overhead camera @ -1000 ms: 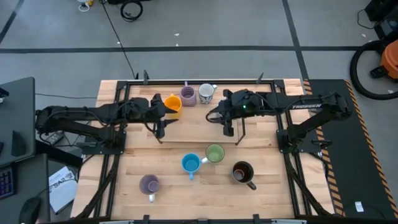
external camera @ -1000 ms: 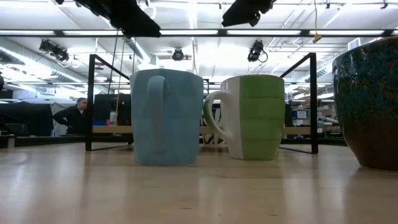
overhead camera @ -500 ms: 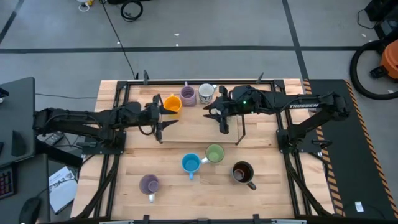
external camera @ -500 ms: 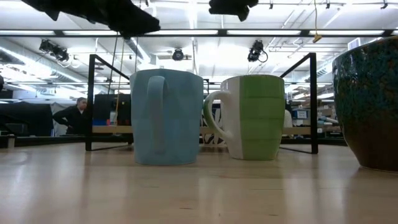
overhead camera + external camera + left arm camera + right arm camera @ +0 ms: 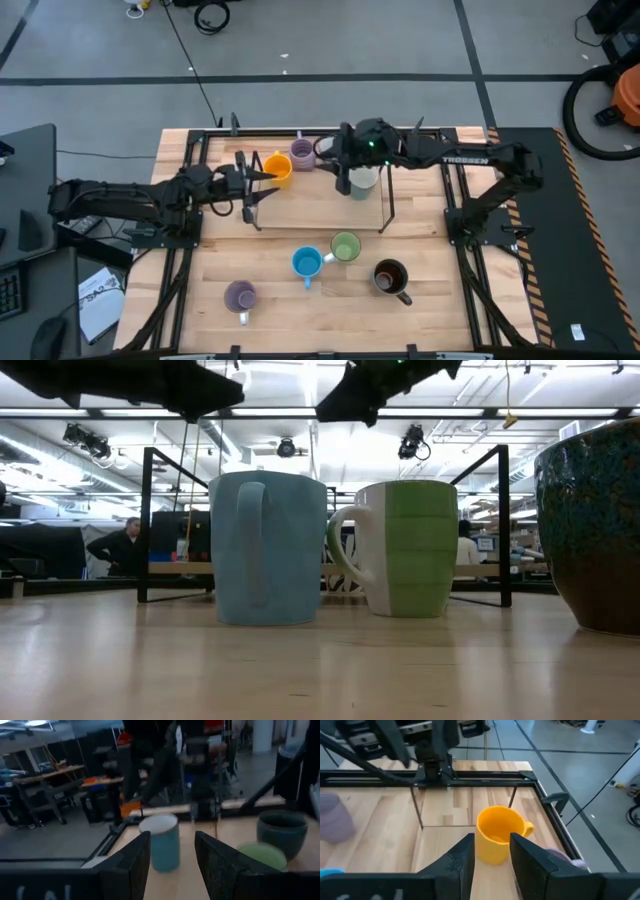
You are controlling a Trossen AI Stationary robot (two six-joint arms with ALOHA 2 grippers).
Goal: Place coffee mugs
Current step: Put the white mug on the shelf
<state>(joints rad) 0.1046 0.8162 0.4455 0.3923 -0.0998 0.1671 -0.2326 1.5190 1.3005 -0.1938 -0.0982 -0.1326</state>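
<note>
In the high view the orange mug (image 5: 278, 168) and a lavender mug (image 5: 302, 154) stand upright near the table's far edge. The patterned white mug is mostly hidden under my right arm. Blue (image 5: 307, 263), green (image 5: 345, 246), dark brown (image 5: 390, 277) and a second purple mug (image 5: 239, 296) stand on their bases nearer the front. My right gripper (image 5: 343, 170) hovers open beside the lavender mug, and the orange mug (image 5: 497, 835) shows past its fingers. My left gripper (image 5: 246, 186) is open, left of the orange mug, facing right.
A black wire rack (image 5: 385, 205) stands mid-table between the two groups of mugs, and its frame (image 5: 145, 525) rises behind the blue (image 5: 268, 548) and green (image 5: 405, 548) mugs. A black rail (image 5: 190, 160) borders the table. A person (image 5: 125, 545) is in the room beyond.
My right gripper has moved from above the rack toward the table's far edge and leftward, turning as it went. It now sits over the spot where the patterned white mug stood. My left arm has drawn back a little toward the table's left edge. No mug has moved.
</note>
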